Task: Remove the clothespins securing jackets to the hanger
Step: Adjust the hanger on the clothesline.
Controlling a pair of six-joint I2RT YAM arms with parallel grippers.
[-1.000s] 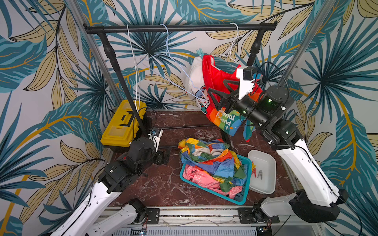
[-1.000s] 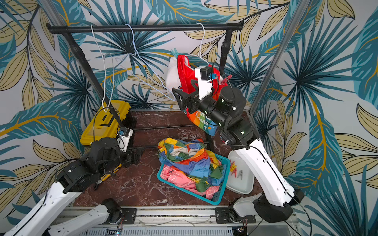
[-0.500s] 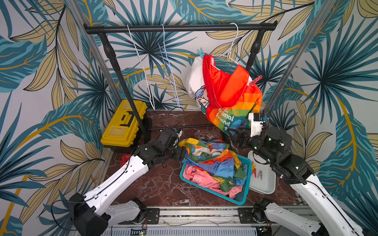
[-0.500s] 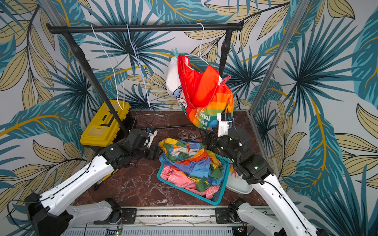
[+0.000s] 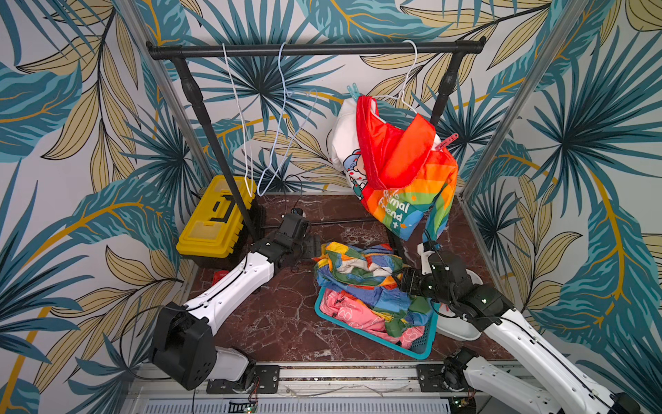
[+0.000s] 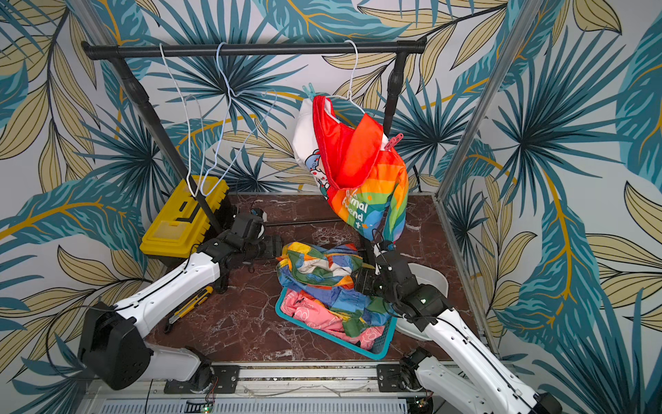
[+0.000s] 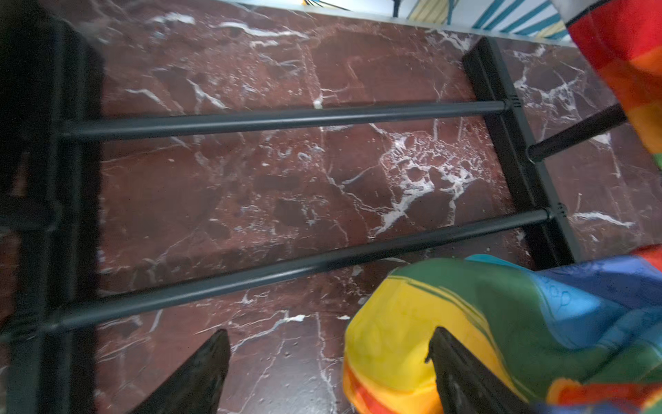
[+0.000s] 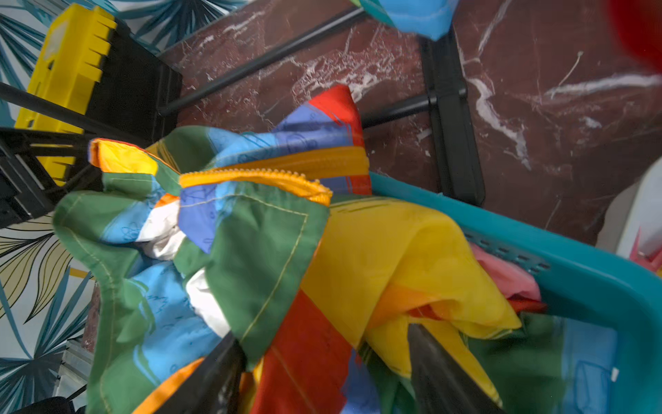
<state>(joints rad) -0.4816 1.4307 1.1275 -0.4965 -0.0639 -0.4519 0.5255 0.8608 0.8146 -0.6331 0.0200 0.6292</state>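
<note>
Two pegs are still on the one loaded hanger. A teal clothespin sits at its high shoulder and a pink clothespin at the low one, keeping the lopsided red-hooded jacket from sliding off, well above both arms. The rainbow jacket and pink jacket lie heaped in the teal basket, evidently freed. The left tool is spread and empty, one tip against rainbow cloth. The right tool is spread astride a fold of that jacket and does not look clamped. Only the right wrist and top left views show a red peg in the white tray. Only a top view shows the yellow utility knife on the surface.
</note>
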